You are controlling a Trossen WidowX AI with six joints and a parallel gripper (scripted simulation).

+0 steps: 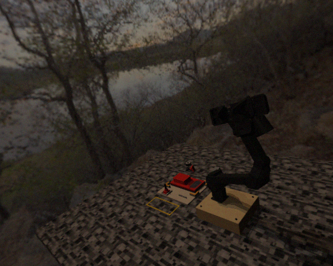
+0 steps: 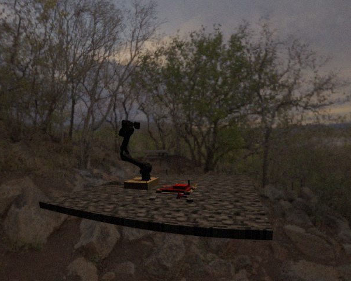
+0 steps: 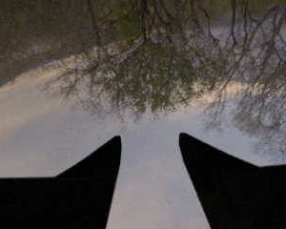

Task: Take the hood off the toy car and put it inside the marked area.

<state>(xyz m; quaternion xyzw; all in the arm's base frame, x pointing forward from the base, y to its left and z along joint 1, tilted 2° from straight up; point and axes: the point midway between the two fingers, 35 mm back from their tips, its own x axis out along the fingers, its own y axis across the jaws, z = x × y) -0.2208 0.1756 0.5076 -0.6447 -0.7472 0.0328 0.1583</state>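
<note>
The red toy car [image 1: 186, 185] [image 2: 169, 188] sits on a pale board [image 1: 176, 193], with a raised red block on its far-left part in the top view. A dark grey panel lies on the car's lower right end; it looks like the hood, but the dim light leaves this uncertain. The marked area is a yellow outline [image 1: 170, 214] on the table beside the board, with nothing inside. My gripper [image 1: 215, 116] [image 2: 137, 124] [image 3: 150, 139] is raised high above the table, far from the car. Its fingers are apart, with nothing between them.
A small red and black piece [image 1: 166, 189] stands on the board near the car. A dark round piece [image 1: 188, 164] [image 2: 189, 200] and a red wedge-like piece [image 1: 192, 168] [image 2: 179, 195] lie beyond the car. The arm's wooden base [image 1: 218, 211] [image 2: 136, 185] is beside the board.
</note>
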